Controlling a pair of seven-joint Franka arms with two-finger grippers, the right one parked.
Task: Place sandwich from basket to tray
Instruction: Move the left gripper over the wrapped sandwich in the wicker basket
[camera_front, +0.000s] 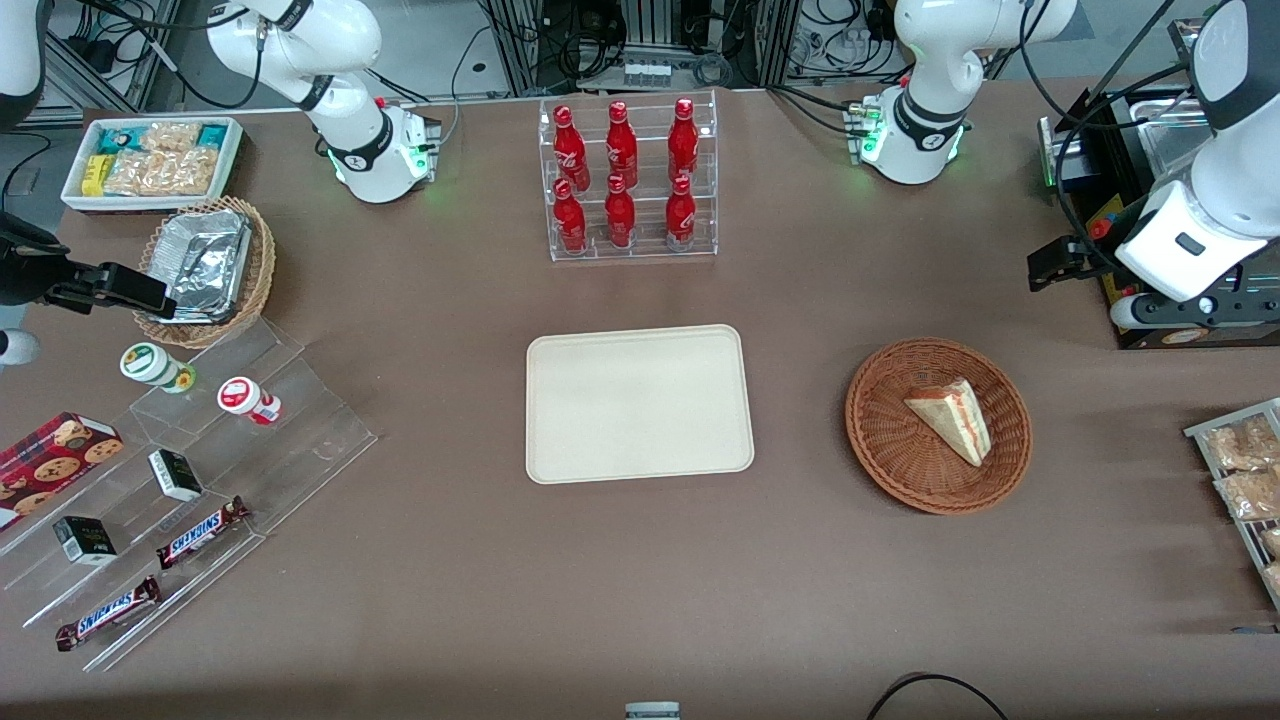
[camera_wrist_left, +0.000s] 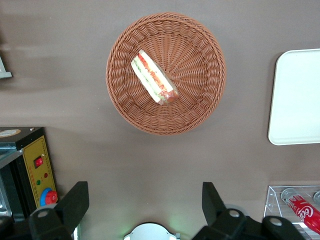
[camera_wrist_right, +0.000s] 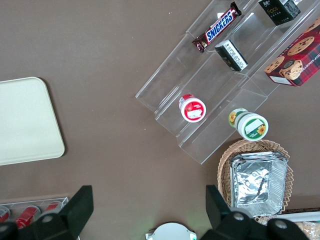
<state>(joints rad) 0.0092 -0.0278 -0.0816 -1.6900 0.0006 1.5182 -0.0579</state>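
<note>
I am holding my hand (camera_wrist_left: 142, 205) high with its fingers spread apart, empty, since the triangular wrapped sandwich (camera_front: 951, 418) is lying in the round reddish-brown wicker basket (camera_front: 880, 440), well apart from the bare cream rectangular tray (camera_front: 560, 440) waiting on the brown tabletop (camera_front: 450, 600).

"snickers" reads on two candy bars (camera_front: 203, 532) (camera_front: 108, 613) lying on the clear stepped display (camera_front: 262, 440). a red bottle (camera_wrist_left: 306, 212) carries white script, seemingly "coca-cola". other labels are too small to read.
</note>
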